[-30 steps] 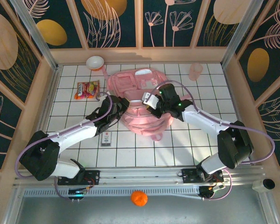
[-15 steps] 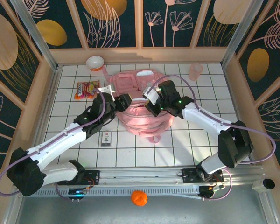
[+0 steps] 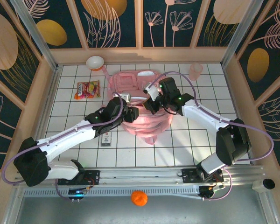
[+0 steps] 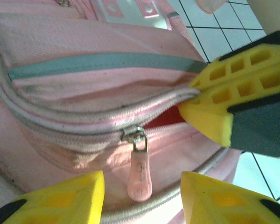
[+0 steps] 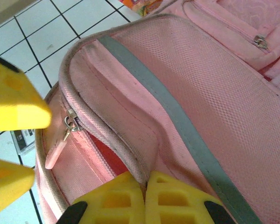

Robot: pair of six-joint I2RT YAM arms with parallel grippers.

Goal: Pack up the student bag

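Fabric at the pocket mouth is pinched tight in the right gripper [image 5: 144, 186], seemingly to hold the student bag [image 3: 130, 84], in the middle of the table, taut. The left gripper [image 4: 142, 198] straddles the zipper pull [image 4: 140, 177], jaws wide.

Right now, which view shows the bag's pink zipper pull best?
Left wrist: the zipper pull hangs large and sharp between the left gripper's open fingers. Right wrist catches the zipper pull small at the left edge. Top external: too small to tell.
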